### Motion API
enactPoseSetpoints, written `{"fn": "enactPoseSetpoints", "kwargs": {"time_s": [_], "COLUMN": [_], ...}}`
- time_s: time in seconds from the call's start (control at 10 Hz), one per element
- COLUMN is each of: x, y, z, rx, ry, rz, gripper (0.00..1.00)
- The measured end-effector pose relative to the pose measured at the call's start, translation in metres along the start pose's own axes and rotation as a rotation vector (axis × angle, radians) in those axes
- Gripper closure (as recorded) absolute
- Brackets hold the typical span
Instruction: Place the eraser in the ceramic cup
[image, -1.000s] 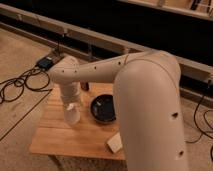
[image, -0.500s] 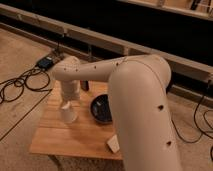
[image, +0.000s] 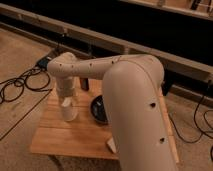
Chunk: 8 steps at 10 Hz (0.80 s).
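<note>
The end effector (image: 69, 109) hangs over the counter (image: 60, 139), whether open or closed I cannot tell, with the ceramic cup (image: 85, 84) right by its fingers, on the near side.

Gripper (image: 69, 112) hangs low over the table (image: 55, 136). Right of it, we lose most of the black bowl (image: 98, 109) behind the arm (image: 132, 100); beyond it, a dark, block-like object shows partly.
</note>
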Motion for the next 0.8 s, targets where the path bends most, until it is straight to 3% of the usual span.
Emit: {"fn": "enactPoseSetpoints", "kwargs": {"time_s": [0.3,0.5,0.8], "x": [-0.011,-0.013,-0.016], "y": [0.020,0.023,0.014], "z": [-0.015,-0.012,-0.005], "rx": [-0.001,0.000,0.035], "ry": [-0.009,-0.002,0.008], "rz": [-0.057,-0.070,-0.078], "gripper": [0.35,0.35,0.35]}}
